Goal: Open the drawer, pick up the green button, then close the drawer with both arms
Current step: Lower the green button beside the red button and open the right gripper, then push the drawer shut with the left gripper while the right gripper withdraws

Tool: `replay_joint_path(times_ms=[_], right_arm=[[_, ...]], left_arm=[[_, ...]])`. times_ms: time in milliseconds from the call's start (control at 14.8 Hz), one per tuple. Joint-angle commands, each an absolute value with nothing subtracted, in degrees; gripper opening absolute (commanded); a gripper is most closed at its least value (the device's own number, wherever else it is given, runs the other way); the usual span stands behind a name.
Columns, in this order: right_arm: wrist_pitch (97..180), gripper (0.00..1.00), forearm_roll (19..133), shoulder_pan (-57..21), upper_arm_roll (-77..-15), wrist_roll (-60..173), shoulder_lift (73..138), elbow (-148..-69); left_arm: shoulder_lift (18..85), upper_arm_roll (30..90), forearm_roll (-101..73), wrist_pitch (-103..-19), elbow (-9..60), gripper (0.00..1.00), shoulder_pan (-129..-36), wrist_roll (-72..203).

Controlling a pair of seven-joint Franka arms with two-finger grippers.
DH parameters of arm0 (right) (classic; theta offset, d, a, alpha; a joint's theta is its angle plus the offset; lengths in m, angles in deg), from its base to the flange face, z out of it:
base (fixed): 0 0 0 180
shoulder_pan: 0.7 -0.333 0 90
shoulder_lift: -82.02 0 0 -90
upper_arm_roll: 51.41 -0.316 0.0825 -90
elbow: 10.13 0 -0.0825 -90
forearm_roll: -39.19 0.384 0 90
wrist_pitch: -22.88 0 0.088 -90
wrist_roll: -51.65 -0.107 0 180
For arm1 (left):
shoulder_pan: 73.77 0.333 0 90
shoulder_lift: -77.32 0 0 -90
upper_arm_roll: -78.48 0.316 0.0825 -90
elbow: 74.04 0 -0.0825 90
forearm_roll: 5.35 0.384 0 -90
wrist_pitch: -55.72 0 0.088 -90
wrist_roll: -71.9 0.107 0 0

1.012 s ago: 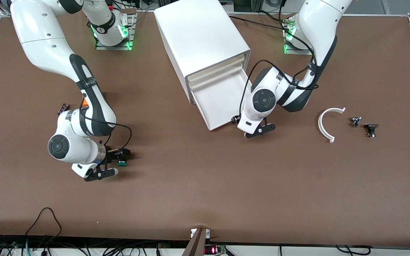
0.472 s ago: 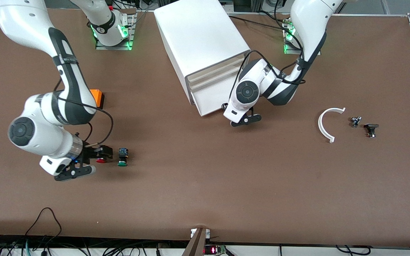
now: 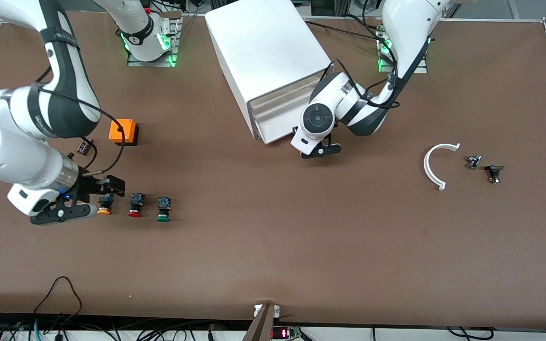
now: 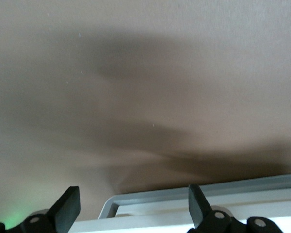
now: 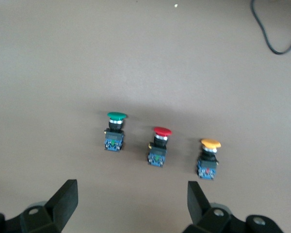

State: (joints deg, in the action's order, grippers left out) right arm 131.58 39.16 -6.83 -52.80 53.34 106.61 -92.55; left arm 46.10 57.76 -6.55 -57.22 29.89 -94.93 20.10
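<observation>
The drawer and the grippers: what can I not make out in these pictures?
- Drawer: front view, the left arm covers one end; whether it is fully shut is unclear.
- Left gripper: left wrist view, the edge cuts its base.
- Small parts by the white arc: too small to identify.

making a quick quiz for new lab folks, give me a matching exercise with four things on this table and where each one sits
Things:
1. green button
2. orange box
3. white curved piece
4. left gripper

Places:
A. toward the left arm's end of the table, beside two small dark parts
B. at the front of the white cabinet, by its lowest drawer
C. in a row with the red button and yellow button
D. farther from the front camera than the three buttons

Pairs: 1-C, 2-D, 3-A, 4-B
</observation>
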Motion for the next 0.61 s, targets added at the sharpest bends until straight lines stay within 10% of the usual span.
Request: replay_joint_path(times_ms=[0, 540], right_arm=[[129.1, 1.00, 37.4, -6.9, -52.9, 49.6, 102.9, -94.1], [117.9, 1.00, 36.6, -1.0, -58.1, 45.4, 91.7, -94.5]], left_arm=[[46.5, 56.8, -10.5, -54.9, 29.9, 0.99, -94.9, 19.3], [44.7, 56.0, -13.0, -54.3, 29.7, 0.99, -95.0, 19.3]])
